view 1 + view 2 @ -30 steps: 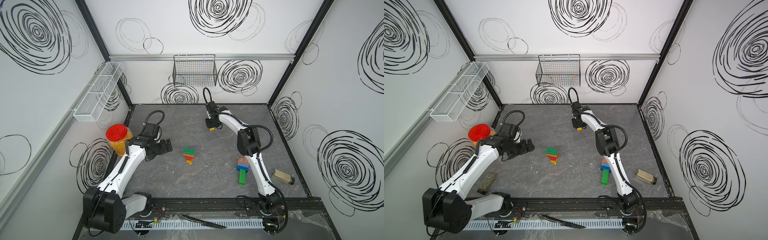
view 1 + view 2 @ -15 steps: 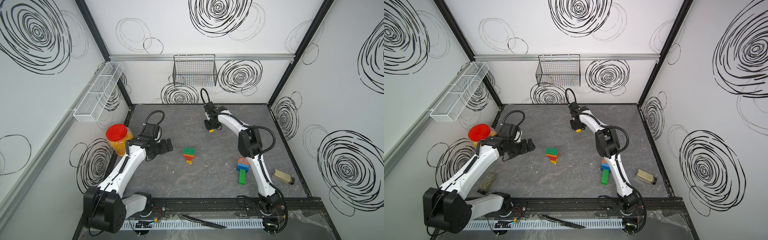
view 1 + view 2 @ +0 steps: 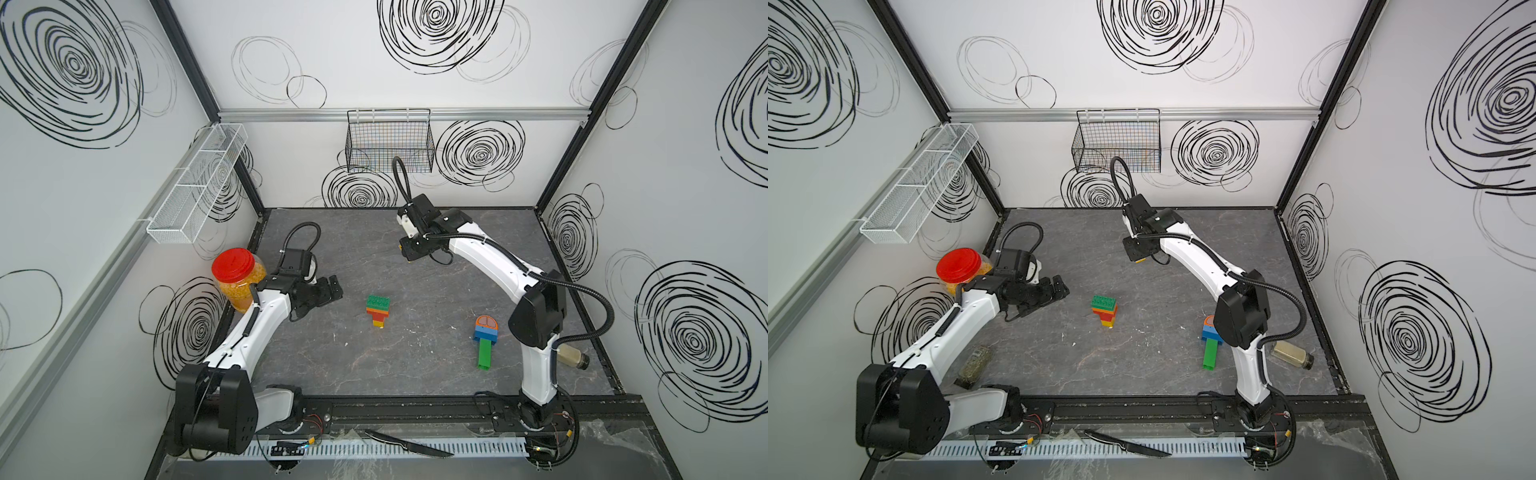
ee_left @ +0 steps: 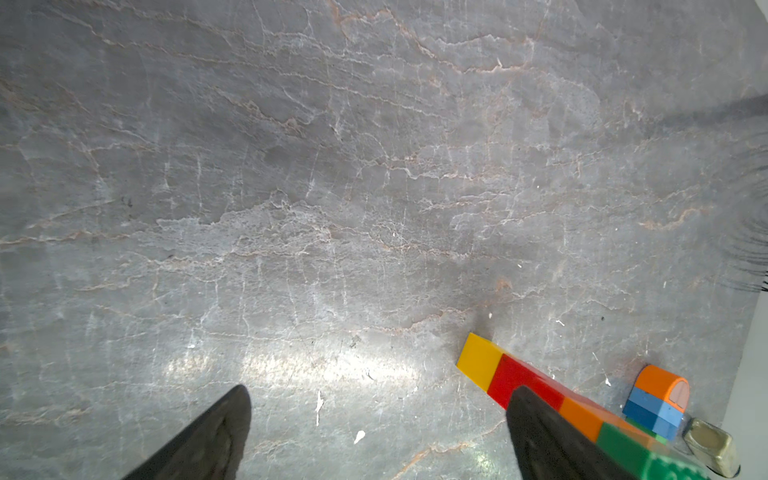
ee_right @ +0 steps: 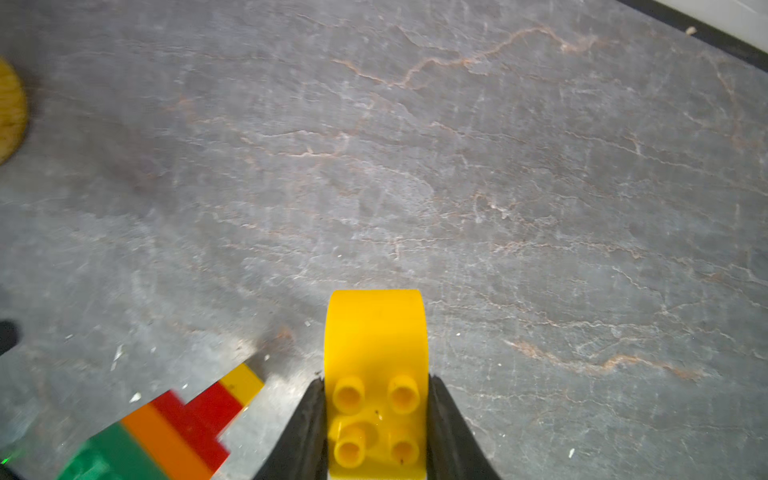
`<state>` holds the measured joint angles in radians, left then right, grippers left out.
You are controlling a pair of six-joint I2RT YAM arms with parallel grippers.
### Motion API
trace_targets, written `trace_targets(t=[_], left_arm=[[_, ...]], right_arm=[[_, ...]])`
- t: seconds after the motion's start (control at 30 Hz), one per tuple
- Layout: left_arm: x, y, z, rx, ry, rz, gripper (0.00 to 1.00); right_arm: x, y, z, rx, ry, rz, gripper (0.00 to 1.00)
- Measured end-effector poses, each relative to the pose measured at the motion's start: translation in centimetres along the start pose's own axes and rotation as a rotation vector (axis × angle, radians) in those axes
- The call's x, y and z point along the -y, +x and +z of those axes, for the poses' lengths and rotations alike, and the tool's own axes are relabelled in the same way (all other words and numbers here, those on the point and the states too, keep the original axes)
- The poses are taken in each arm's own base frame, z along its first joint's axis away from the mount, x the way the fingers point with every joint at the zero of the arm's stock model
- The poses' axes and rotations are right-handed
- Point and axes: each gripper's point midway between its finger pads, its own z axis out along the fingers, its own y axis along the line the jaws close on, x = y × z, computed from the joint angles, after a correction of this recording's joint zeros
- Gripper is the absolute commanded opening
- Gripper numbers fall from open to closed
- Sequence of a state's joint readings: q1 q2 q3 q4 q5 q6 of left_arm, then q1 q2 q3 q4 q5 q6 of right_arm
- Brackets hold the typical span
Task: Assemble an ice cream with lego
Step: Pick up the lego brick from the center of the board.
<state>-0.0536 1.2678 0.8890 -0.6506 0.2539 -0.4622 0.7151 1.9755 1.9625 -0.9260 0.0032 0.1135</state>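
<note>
A standing lego stack [image 3: 378, 309] [image 3: 1104, 309], green on top of orange, red and yellow, sits mid-table. Another lego piece [image 3: 485, 336] [image 3: 1209, 345] lies by the right arm: an orange rounded brick, blue bricks and a long green one. My right gripper [image 5: 376, 380] [image 3: 409, 249] [image 3: 1138, 251] hovers at the back of the table, shut on a yellow rounded-top brick [image 5: 376, 332] with its studs facing the camera. My left gripper [image 4: 380, 390] [image 3: 328, 291] [image 3: 1059, 291] is open and empty, left of the standing stack [image 4: 519, 374].
A red-lidded jar of yellow grains [image 3: 237, 274] [image 3: 959, 266] stands at the left edge. A small bottle [image 3: 573, 357] [image 3: 1289, 353] lies behind the right arm's base and a spice jar [image 3: 973, 365] under the left arm. A knife [image 3: 409, 444] lies on the front rail.
My right gripper has shifted a little to the left with the yellow brick still in it. The left arm has shifted slightly; the lego on the table has not moved.
</note>
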Motion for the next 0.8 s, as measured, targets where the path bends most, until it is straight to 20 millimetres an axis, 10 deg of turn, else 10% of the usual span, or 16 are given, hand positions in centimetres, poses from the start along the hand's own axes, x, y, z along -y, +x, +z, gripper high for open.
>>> trace_targets(t=[0.37, 0.8], left_arm=[[0.7, -0.5, 0.5, -0.01, 0.068, 0.056, 0.99], [-0.7, -0.8, 0.9, 0.005, 0.074, 0.01, 0.99]], right_arm=[[-9.9, 2.7, -5.4, 0.044, -0.222, -0.429, 0.0], [-13.1, 7.0, -1.5, -0.115, -0.275, -0.728, 0.0]])
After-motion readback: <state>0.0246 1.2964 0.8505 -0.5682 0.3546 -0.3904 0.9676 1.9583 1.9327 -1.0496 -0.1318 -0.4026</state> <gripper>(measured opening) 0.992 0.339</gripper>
